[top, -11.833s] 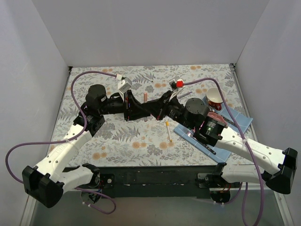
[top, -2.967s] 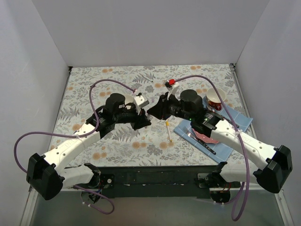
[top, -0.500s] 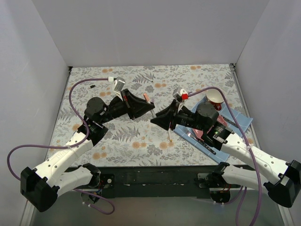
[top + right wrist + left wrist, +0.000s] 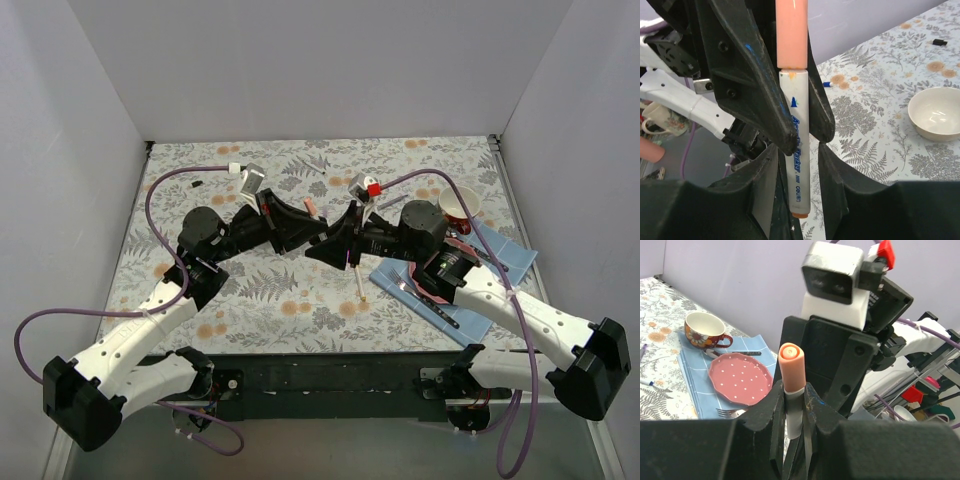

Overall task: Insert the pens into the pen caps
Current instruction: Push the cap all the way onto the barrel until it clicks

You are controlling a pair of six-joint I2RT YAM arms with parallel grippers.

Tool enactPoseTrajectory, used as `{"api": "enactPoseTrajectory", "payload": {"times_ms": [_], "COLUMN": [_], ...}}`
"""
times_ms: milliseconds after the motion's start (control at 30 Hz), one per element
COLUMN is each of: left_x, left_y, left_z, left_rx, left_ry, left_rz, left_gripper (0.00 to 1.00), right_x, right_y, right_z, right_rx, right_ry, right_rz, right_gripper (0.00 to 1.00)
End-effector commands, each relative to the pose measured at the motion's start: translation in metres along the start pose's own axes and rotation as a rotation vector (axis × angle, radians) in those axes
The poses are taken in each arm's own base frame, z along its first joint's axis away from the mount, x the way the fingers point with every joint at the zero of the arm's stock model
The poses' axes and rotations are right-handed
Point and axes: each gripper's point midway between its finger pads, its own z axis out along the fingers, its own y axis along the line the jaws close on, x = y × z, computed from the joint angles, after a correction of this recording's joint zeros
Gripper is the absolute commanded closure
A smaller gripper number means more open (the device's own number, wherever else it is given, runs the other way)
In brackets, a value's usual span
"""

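The left hand (image 4: 793, 405) is clenched on the white barrel of a pen (image 4: 797, 150) and holds it up in the air. The orange-pink cap (image 4: 791, 359) sits on the end beyond its fingers and looks pushed home. The right hand (image 4: 797, 167) faces it with jaws spread. The barrel stands between its fingers with a gap on each side, probably so one hand alone carries the joined pen. A second pen (image 4: 358, 280) lies close beside the right hand on the table (image 4: 260, 300), which is covered by a floral cloth (image 4: 200, 180). Plain pale walls (image 4: 320, 70) close it in.

pen cap (image 4: 791, 35) cut off at top edge, fork (image 4: 727, 412) half hidden
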Motion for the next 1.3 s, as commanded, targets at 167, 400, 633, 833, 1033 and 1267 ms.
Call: {"api": "enactPoseTrajectory", "payload": {"times_ms": [167, 400, 633, 833, 1033, 1267], "left_x": [-0.005, 0.003, 0.004, 0.0, -0.006, -0.026], "left_y": [-0.024, -0.025, -0.027, -0.021, -0.022, -0.021], "left_z": [-0.006, -0.006, -0.007, -0.005, -0.009, -0.007], "left_rx": [0.088, 0.108, 0.108, 0.056, 0.014, -0.039], "left_ry": [0.009, 0.046, 0.057, 0.081, 0.063, 0.01], "left_rz": [0.026, 0.012, 0.013, 0.015, 0.015, 0.025], "left_gripper": [1.0, 1.0, 1.0, 0.55, 0.26, 0.24], "right_x": [-0.02, -0.025, -0.018, -0.012, -0.008, -0.002], "right_y": [0.023, 0.026, 0.028, 0.028, 0.033, 0.035], "right_z": [0.006, 0.007, 0.007, -0.002, -0.008, -0.013], "right_rx": [-0.133, -0.146, -0.174, -0.165, -0.186, -0.185], "right_ry": [-0.042, -0.055, -0.037, -0.063, -0.054, -0.036], "right_rz": [-0.024, -0.022, -0.019, -0.012, -0.011, -0.001], "right_gripper": [0.62, 0.62, 0.99, 0.99, 0.99, 0.99]}}
